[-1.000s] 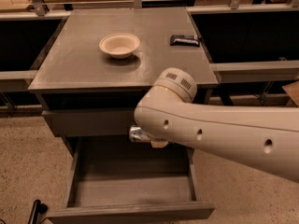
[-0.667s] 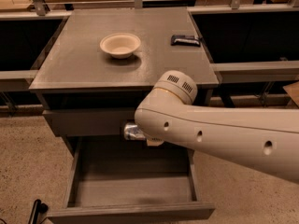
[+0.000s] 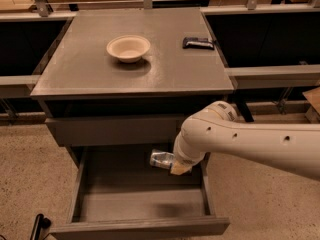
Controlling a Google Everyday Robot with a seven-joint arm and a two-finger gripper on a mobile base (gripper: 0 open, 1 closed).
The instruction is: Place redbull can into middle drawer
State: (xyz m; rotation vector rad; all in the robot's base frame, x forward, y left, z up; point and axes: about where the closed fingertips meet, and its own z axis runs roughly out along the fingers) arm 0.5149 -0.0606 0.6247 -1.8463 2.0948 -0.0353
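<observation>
The redbull can (image 3: 161, 159), silver and blue, lies on its side in my gripper (image 3: 176, 165), sticking out to the left. The gripper is shut on it, at the end of the white arm that comes in from the right. It holds the can over the rear right part of the open middle drawer (image 3: 140, 205), above the bare grey-brown floor. The arm's wrist hides most of the fingers.
A closed grey drawer front (image 3: 112, 130) sits just above the open drawer. On the grey cabinet top (image 3: 170, 74) stand a cream bowl (image 3: 128, 48) and a dark flat wrapped bar (image 3: 198, 43). Dark shelving flanks the cabinet on both sides.
The arm has dropped and swung down, carrying the can from in front of the upper drawer panel to inside the open drawer's space.
</observation>
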